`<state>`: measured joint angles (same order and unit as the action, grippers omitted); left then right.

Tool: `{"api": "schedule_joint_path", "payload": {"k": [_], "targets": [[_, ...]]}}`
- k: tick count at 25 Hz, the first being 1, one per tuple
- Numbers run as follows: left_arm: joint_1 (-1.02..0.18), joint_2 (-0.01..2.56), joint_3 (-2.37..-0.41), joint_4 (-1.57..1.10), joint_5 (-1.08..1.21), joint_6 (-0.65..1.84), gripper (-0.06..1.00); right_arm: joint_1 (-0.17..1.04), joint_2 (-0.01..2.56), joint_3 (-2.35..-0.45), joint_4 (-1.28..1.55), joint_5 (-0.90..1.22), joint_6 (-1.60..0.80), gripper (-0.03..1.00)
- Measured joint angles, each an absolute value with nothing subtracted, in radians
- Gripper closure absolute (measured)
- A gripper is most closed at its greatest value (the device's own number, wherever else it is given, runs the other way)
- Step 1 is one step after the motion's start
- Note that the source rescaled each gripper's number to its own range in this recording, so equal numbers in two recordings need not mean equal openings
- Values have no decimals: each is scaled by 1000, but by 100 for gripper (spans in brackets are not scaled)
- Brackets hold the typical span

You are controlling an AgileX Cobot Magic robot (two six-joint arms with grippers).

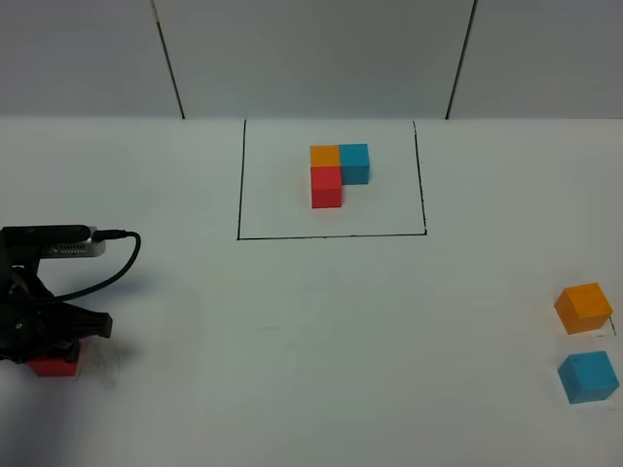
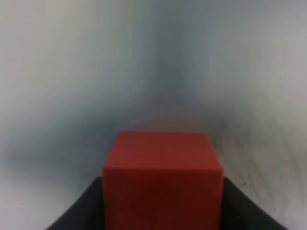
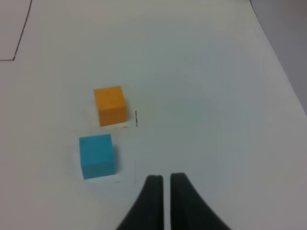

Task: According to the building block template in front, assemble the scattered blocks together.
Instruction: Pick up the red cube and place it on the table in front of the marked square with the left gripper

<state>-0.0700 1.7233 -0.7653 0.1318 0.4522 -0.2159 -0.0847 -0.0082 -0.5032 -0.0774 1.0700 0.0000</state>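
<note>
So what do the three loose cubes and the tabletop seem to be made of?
The small matte red cube, orange cube and light blue cube: even colour, no glare, crisp edges, no grain showing; likely painted wood or foam, cannot tell which. The white tabletop: smooth with faint scratches, perhaps laminate or coated board.
</note>
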Motion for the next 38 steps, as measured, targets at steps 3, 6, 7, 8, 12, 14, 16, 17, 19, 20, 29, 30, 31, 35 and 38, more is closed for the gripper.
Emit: {"api": "schedule_joint_path", "payload": {"k": [3,6,7,8,12,14,16,17,19,20,29,30,31,35,38], "targets": [[-70,1723,-765,133,452,-214,45,-85,-8,-503,-77,1070,0,96],[-70,1723,-765,134,457,-209,45,-85,-8,-503,-77,1070,0,96],[-70,1723,-765,134,460,-208,45,-85,-8,-503,-77,1070,0,96],[-70,1723,-765,135,465,-208,45,-85,-8,-503,-77,1070,0,96],[-70,1720,-768,135,507,-200,45,-85,-8,-503,-77,1070,0,96],[-70,1708,-776,135,556,-190,45,-85,-8,-503,-77,1070,0,96],[-74,1673,-792,136,602,-183,45,-85,-8,-503,-77,1070,0,96],[-79,1652,-804,137,622,-182,45,-85,-8,-503,-77,1070,0,96],[-93,1596,-833,140,665,-179,45,-85,-8,-503,-77,1070,0,96],[-101,1572,-852,142,689,-177,45,-85,-8,-503,-77,1070,0,96],[-239,1423,-1074,161,990,-159,45,-85,-8,-503,-77,1070,0,96],[-251,1421,-1089,161,1005,-149,45,-85,-8,-503,-77,1070,0,96],[-263,1421,-1095,161,1012,-137,45,-85,-8,-503,-77,1070,0,96],[-286,1426,-1096,156,1020,-47,45,-85,-8,-503,-77,1070,0,96],[-289,1437,-1096,101,1020,98,45,-85,-8,-503,-77,1070,0,96]]}}
